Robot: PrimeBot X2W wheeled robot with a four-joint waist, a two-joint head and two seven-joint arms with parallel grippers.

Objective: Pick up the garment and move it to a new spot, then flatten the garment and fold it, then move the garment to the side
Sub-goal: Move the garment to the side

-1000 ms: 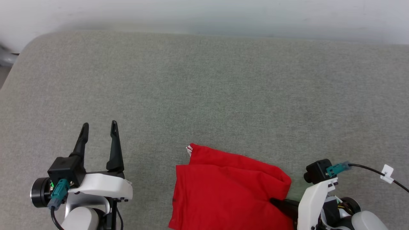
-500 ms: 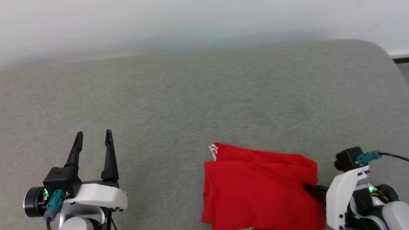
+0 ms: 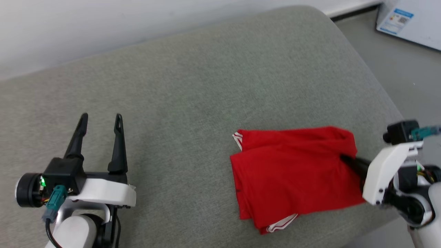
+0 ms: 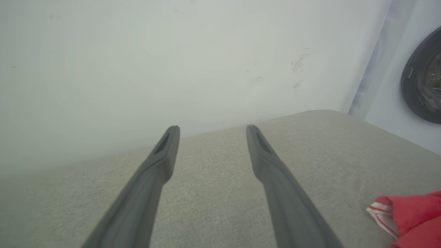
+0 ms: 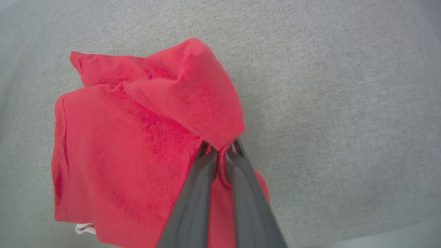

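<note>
Fingers (image 5: 194, 196) of the right gripper (image 5: 220, 151) are pressing together on a bunched fold of the garment (image 5: 137, 137), with red cloth squeezed between the two tips and puffing up just beyond them. In the head view that gripper is reaching in from the side, its dark tips burying themselves in the shirt's nearest edge. The garment is lying folded on the grey cushion (image 3: 206, 86), spreading away from those fingers toward the other arm. A white striped sleeve end is peeking out at the far corner, and another strip of white trim is showing along the lower edge. Over on the other side, the left gripper (image 3: 101, 117) is hovering with its fingers (image 4: 275, 179) spread wide and nothing between them. Bare cushion is lying beneath and ahead of them, and a pale wall (image 4: 137, 51) is rising past their tips. The garment is sitting well apart from these spread fingers, off to their right, with just a striped corner edging into the left wrist view.
</note>
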